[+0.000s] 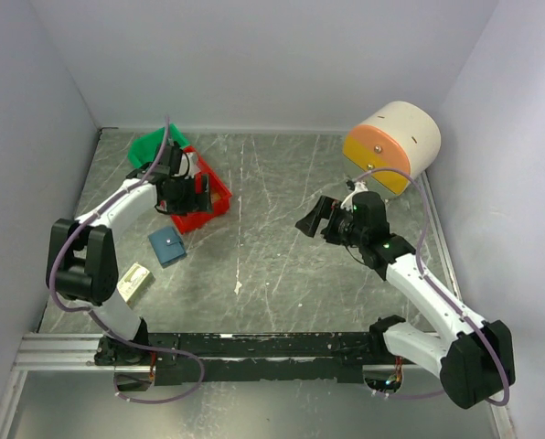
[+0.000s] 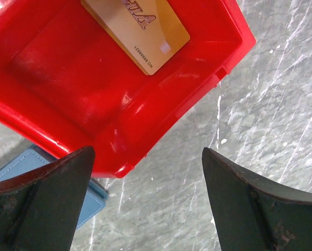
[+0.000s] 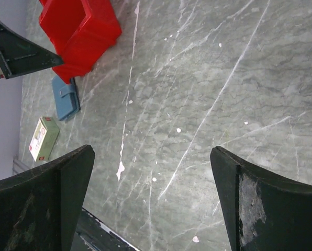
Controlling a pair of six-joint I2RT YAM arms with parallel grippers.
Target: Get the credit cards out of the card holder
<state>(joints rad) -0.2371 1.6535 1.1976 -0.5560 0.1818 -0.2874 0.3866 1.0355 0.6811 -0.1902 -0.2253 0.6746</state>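
left end effector: spread wide, empty, over red bin | right end effector: spread wide, empty

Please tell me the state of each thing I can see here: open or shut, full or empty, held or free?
card holder: shut, flat on the table, not held.
red bin: upright, with a gold card inside.
gold card: out of the holder, lying loose in the bin.
left pincer: open, empty, over the red bin's edge.
right pincer: open, empty, above the table.
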